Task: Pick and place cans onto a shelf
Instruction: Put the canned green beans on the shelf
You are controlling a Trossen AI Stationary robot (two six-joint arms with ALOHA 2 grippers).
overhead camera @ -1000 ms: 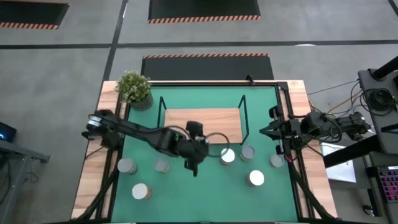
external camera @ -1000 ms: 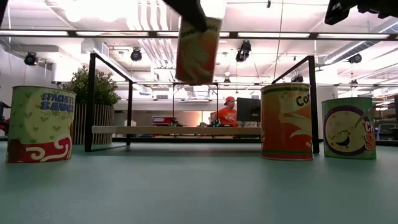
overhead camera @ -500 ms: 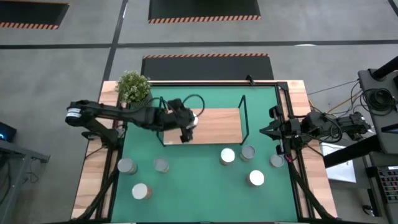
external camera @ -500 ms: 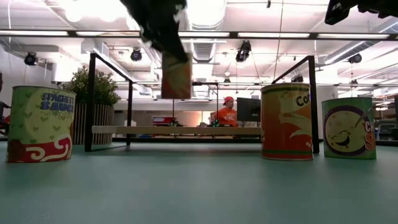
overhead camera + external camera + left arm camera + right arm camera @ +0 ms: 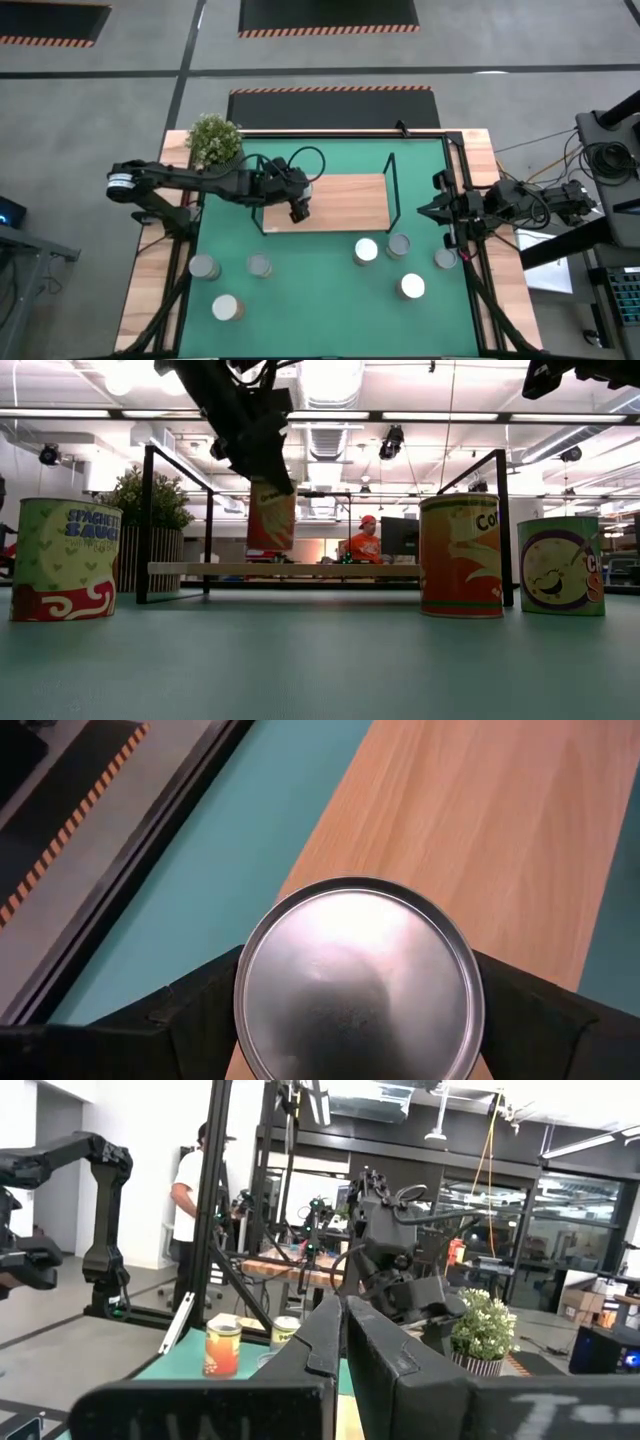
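Since the frame half a second back, left arm has dropped a little: held can (image 5: 271, 516) now hangs lower, its base close above the shelf (image 5: 340, 203) board in the low view.

Left third of high view: potted plant (image 5: 216, 140) at upper left corner of the desk (image 5: 330, 300). Three cans (image 5: 204, 267) stand loose at lower left of the green mat.

Centre-left: left end effector (image 5: 298, 207) sits over the left end of the shelf board, gripping the can by its sides; left wrist view shows the shiny lid (image 5: 360, 980) between both fingers (image 5: 200, 1020), wood board beneath.

Centre-right: four more cans (image 5: 366, 251) grouped below the shelf's right end, on the mat.

Right edge: right end effector (image 5: 424, 211) parked just right of the shelf frame, fingers pressed closed, nothing held. Person in orange visible in the room behind, low view centre.
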